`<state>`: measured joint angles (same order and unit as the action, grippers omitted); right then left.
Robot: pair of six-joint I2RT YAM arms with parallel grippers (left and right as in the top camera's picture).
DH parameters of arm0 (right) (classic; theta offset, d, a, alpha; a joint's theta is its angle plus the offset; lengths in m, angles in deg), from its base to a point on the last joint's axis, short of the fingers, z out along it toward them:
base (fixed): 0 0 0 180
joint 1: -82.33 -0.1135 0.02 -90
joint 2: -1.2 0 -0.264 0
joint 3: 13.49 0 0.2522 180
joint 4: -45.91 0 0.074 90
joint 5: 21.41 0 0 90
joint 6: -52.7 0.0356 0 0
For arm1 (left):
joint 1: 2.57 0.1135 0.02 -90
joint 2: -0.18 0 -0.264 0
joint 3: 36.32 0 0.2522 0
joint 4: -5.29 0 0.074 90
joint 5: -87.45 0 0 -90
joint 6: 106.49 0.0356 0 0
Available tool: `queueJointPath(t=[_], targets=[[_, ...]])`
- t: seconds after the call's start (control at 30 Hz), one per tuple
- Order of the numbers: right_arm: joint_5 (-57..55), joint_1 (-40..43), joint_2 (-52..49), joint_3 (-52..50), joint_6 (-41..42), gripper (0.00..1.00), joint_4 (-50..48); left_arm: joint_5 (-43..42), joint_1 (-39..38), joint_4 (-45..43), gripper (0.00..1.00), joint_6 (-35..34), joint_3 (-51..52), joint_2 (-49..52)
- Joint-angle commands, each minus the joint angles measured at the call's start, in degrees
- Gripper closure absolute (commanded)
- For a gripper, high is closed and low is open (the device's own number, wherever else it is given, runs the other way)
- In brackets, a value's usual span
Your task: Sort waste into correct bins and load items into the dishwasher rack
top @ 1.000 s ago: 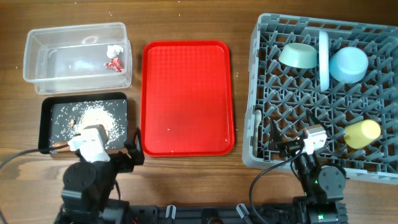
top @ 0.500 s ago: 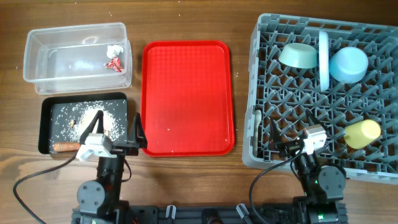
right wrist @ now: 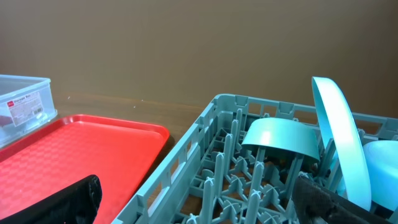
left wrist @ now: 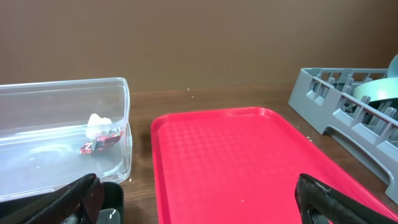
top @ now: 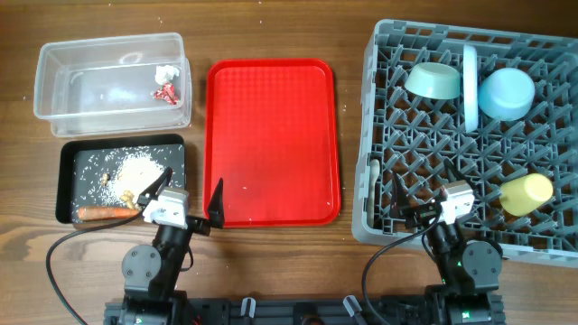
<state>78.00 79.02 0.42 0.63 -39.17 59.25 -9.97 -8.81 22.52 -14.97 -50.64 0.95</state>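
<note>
- The brown wooden counter (top: pixel 271 27) carries everything.
- The large square grey plastic lattice rack (top: pixel 369 108) takes up the right side.
- The flat red rectangular serving tray (top: pixel 271 135) lies in the middle with nothing on it.
- The clear rectangular plastic tub (top: pixel 108 40) sits at the far left.
- The shallow black rectangular tray (top: pixel 63 181) lies just in front of the tub.
- The left hand (top: pixel 193 178) hovers high at the gap between black tray and red tray, fingers spread wide, gripping nothing.
- The right hand (top: pixel 423 185) sits over the rack's near left part, fingers likewise wide apart and empty.
- The pale round plate (top: pixel 470 86) stands on edge in the rack's far rows.
- The light blue bowl (top: pixel 506 93) rests just right of the plate.
- The pale green bowl (top: pixel 433 81) rests just left of the plate, tipped over the pegs.
- The small yellow cup (top: pixel 526 193) lies on its side near the rack's right edge.
- The white spoon (top: pixel 375 185) lies along the rack's left wall.
- The small orange carrot (top: pixel 104 213) lies in the black tray's near left corner.
- The crumpled red-and-white wrapper (top: pixel 166 84) lies inside the tub, at its right end.
- The pale rice-like scraps (top: pixel 140 170) are scattered across the black tray.
</note>
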Motion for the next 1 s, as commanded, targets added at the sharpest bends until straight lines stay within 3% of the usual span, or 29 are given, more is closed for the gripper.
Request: queueJointPath(t=[0.0,0.3,0.97], targets=[[1.0,0.3,0.3,-0.1,-1.0,0.0,-0.3,-1.7,0.3,0.3,0.0,1.5,0.3,-0.6],[1.0,0.3,0.3,-0.1,-1.0,0.0,-0.3,-6.0,1.0,-0.1,0.0,2.8,0.3,-0.6],[1.0,0.3,0.3,-0.1,-1.0,0.0,-0.3,-5.8,1.3,-0.2,0.0,2.1,0.3,-0.6]])
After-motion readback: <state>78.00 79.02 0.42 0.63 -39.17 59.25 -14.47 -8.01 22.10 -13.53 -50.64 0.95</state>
